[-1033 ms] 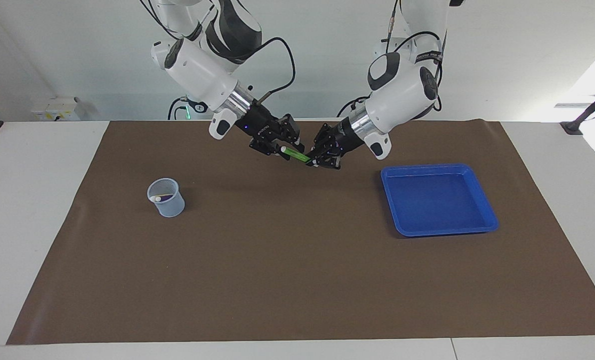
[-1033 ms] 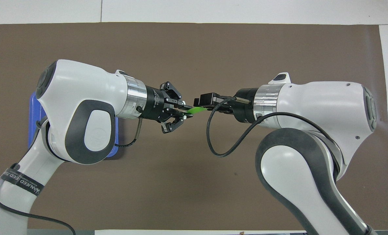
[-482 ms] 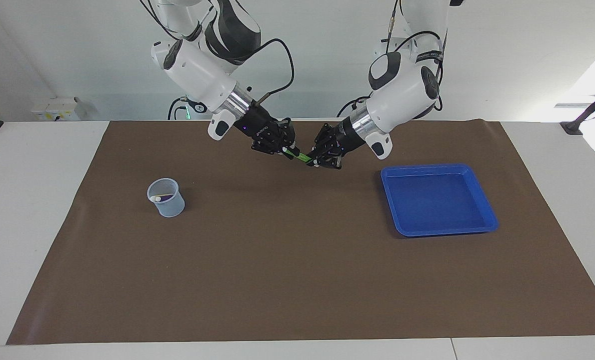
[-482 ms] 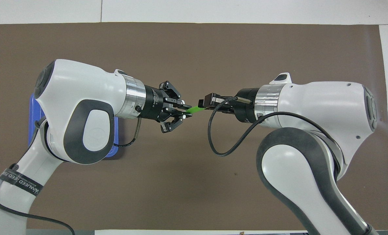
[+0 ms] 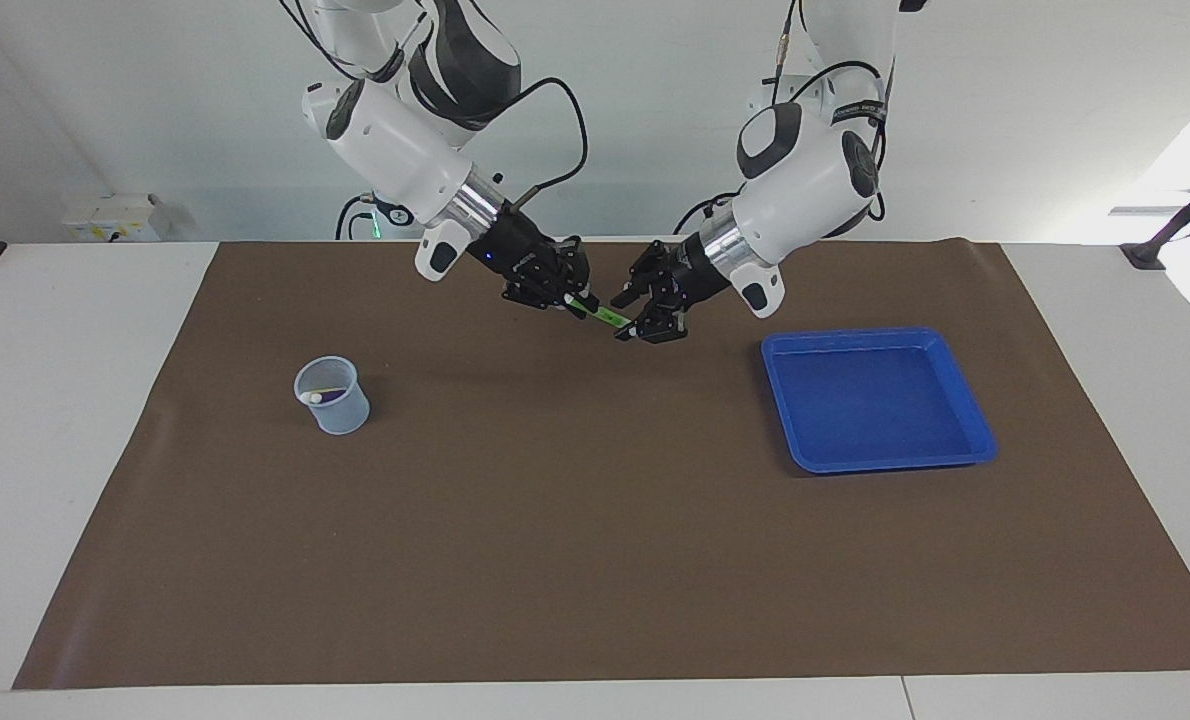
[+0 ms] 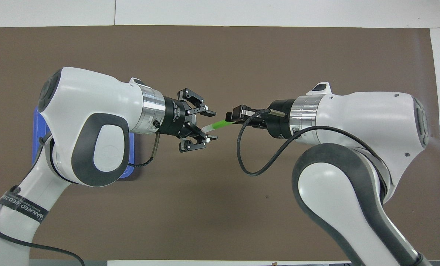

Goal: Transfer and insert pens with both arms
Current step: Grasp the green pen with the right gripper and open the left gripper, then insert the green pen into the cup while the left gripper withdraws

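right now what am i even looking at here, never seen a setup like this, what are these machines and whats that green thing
These are two white robot arms at a table covered by a brown mat. One picture faces the robots; the other looks down from above their own end.

The green pen is being passed in mid-air. The right gripper is shut on one end of it. The left gripper is open around the pen's pale end.

On the mat stand a clear cup with other pens inside, toward the right arm's end, and a blue tray toward the left arm's end.
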Motion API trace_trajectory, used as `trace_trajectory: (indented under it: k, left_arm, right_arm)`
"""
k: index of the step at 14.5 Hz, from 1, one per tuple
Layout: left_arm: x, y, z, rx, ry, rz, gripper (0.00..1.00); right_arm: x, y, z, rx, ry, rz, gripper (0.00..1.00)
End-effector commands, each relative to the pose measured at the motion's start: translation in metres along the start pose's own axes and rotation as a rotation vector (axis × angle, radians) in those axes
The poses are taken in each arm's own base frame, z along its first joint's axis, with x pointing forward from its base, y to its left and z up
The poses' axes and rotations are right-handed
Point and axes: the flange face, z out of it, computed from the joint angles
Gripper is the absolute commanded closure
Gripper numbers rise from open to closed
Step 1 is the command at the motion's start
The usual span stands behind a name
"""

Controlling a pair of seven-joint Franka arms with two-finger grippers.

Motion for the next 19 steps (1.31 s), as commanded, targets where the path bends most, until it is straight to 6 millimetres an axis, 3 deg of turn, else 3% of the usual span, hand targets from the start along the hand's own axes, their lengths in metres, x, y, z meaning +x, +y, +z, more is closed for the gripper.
trace_trajectory:
  k: [1,4,8,14,16,19]
  left_arm:
    - [0.015,-0.001,-0.014,-0.019,-0.001,0.055,0.00]
    - [0.039,0.005,-0.029,0.012,0.030,0.174,0.00]
    - [0.073,0.011,-0.049,0.082,0.162,0.371,0.00]
    - [0.127,0.027,-0.085,0.172,0.423,0.672,0.00]
    - [0.131,0.030,-0.097,0.227,0.445,0.774,0.00]
    - [0.143,0.031,-0.127,0.315,0.454,0.913,0.00]
  right_arm:
    - [-0.001,0.010,-0.014,-0.021,-0.025,-0.023,1.00]
    - [0.010,0.028,-0.034,-0.132,-0.057,-0.108,1.00]
    - [0.017,0.055,-0.078,-0.318,-0.123,-0.279,1.00]
    - [0.052,0.112,-0.141,-0.529,-0.163,-0.464,1.00]
    - [0.068,0.129,-0.154,-0.592,-0.176,-0.525,1.00]
    - [0.095,0.166,-0.154,-0.629,-0.219,-0.605,1.00]
